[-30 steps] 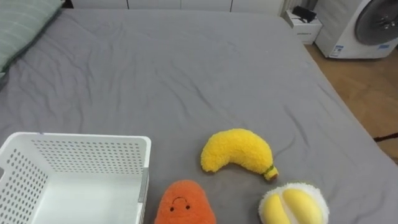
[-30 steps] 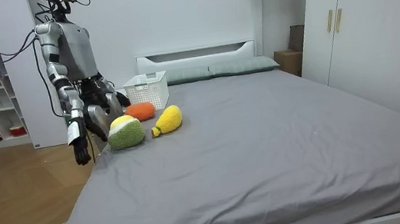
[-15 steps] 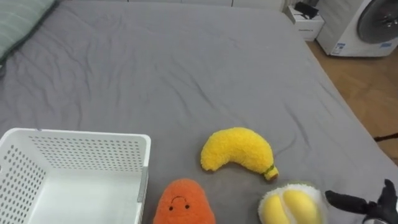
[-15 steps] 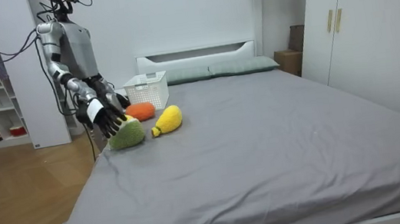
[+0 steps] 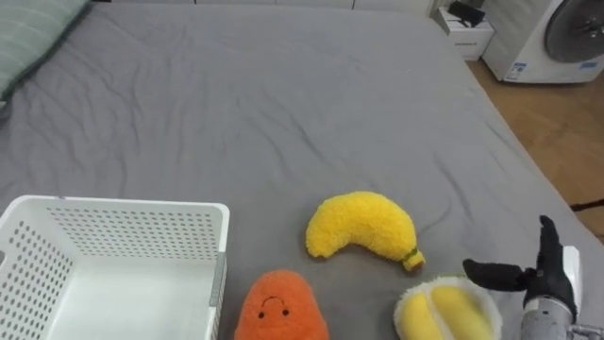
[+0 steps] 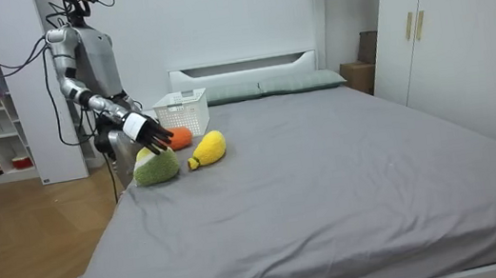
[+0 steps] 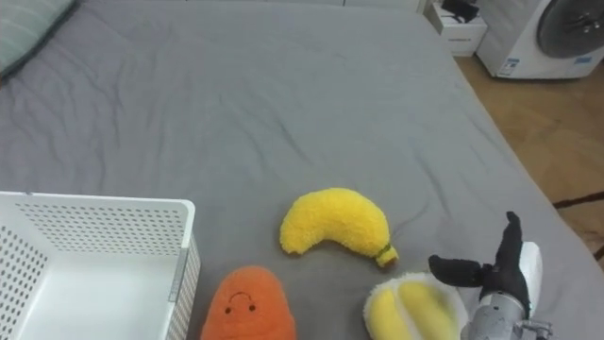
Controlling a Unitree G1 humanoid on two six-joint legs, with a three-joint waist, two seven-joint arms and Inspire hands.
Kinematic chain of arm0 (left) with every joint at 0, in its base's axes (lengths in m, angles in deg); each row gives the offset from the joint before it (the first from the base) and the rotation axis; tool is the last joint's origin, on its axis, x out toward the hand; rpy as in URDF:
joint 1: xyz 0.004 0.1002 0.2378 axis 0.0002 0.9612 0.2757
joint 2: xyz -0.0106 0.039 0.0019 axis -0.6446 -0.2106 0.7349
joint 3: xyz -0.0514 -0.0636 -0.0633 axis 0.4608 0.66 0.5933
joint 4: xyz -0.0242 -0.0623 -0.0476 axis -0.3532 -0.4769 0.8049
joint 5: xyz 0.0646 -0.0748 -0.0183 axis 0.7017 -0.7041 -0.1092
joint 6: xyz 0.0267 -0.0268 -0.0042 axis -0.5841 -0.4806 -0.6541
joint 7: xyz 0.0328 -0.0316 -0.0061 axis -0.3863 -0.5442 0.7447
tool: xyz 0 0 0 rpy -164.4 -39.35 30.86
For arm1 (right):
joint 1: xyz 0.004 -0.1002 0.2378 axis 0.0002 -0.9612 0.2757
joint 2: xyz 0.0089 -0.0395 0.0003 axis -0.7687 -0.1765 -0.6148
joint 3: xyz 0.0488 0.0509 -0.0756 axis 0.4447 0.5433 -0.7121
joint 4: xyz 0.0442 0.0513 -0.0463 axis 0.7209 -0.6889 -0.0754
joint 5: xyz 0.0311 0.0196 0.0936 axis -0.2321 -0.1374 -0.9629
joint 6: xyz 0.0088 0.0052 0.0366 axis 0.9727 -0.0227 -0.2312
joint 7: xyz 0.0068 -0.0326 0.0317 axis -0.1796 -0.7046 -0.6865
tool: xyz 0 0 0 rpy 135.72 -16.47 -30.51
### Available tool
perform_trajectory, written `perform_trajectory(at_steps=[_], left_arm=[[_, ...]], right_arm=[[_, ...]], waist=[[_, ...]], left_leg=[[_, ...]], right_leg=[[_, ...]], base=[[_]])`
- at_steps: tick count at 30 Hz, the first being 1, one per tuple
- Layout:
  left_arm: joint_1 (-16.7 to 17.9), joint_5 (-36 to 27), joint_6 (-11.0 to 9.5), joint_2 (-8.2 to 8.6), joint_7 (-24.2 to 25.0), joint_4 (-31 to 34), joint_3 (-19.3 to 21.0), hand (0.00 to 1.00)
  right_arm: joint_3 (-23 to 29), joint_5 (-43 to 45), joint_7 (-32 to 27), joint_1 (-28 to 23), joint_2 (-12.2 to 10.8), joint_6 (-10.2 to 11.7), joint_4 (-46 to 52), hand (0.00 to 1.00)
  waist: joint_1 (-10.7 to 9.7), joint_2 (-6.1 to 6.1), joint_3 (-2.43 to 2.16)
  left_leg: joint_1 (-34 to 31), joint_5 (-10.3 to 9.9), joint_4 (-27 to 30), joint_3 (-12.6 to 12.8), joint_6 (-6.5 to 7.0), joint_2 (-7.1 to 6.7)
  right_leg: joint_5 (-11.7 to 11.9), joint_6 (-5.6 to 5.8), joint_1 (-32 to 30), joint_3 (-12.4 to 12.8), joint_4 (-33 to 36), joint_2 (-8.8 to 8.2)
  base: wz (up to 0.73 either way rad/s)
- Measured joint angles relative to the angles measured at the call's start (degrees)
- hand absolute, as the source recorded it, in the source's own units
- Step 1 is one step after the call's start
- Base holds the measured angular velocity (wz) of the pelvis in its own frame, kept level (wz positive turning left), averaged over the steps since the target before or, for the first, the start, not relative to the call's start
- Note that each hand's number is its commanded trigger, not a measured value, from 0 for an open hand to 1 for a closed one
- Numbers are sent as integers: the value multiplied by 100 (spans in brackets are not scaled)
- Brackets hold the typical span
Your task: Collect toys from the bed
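Right hand [image 5: 545, 281]: spread wide, empty, just beside durian [image 5: 444, 312] at the bed's [image 5: 283, 113] near edge. Settle your palm over it, then close.

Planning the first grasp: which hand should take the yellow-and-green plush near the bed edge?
Right, most likely. The right hand is open with its fingers spread, close beside the yellow-and-green plush, which lies on the robot's right side. The white basket sits over on its left.
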Motion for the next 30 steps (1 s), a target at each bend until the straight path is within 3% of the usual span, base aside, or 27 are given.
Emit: perform_trajectory(at_steps=[12, 18, 24, 30], left_arm=[[122, 3, 116, -3, 8, 347, 37, 0], [126, 10, 123, -6, 11, 350, 35, 0], [128, 161, 254, -4, 106, 443, 36, 0], [100, 157, 260, -8, 232, 455, 63, 0]], right_arm=[[-19, 15, 504, -172, 0, -56, 0, 0], [-90, 8, 878, -166, 0, -157, 61, 0], [-198, 26, 1414, -165, -2, -459, 61, 0], [-188, 106, 1874, -139, 98, -493, -248, 0]], waist=[[7, -75, -2], [32, -138, 0], [78, -152, -6], [88, -212, 14]], left_leg=[[-2, 0, 13, 4, 0, 0], [8, 0, 15, -5, 0, 1], [-1, 0, 16, -27, 0, -2], [62, 0, 16, -86, 0, -10]], right_leg=[[0, 1, 2, 16, 11, -11], [0, 1, -4, 5, 9, -14], [0, 0, 16, 2, 9, -16], [-10, 1, 77, -76, -8, -29]], base=[[0], [0], [0], [4]])
